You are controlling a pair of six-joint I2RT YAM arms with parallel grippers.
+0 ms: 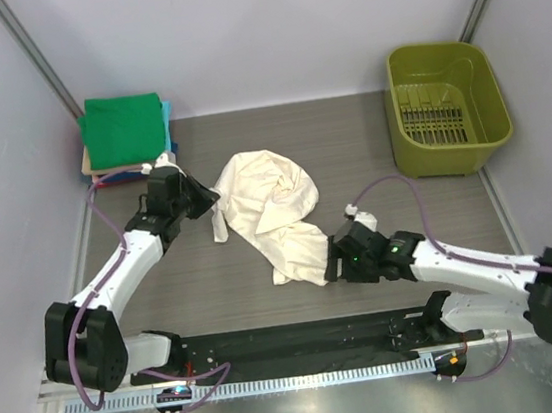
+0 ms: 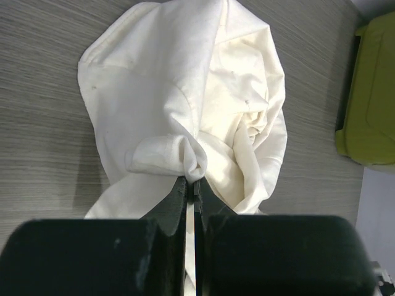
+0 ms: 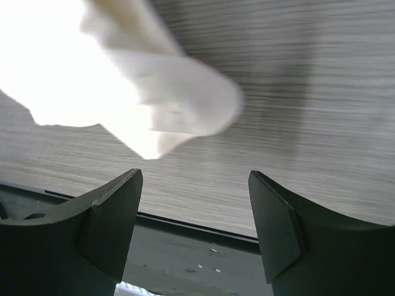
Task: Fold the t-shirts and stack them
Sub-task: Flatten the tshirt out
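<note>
White shells clad the links of the left arm (image 1: 123,271) and right arm (image 1: 465,266), joined by bulky black joint housings (image 1: 83,343). A mauve cable (image 1: 394,179) loops beside each. Small green lights (image 1: 356,253) glow on the right wrist. The left gripper (image 2: 190,188) and right gripper (image 3: 193,182) carry matte black, wedge-shaped fingers (image 3: 111,225).

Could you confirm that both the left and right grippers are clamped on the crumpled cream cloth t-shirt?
Only the left gripper is. The right gripper stands open, the crumpled cream cloth t-shirt lying beyond its jaws, as the right wrist view shows.
</note>
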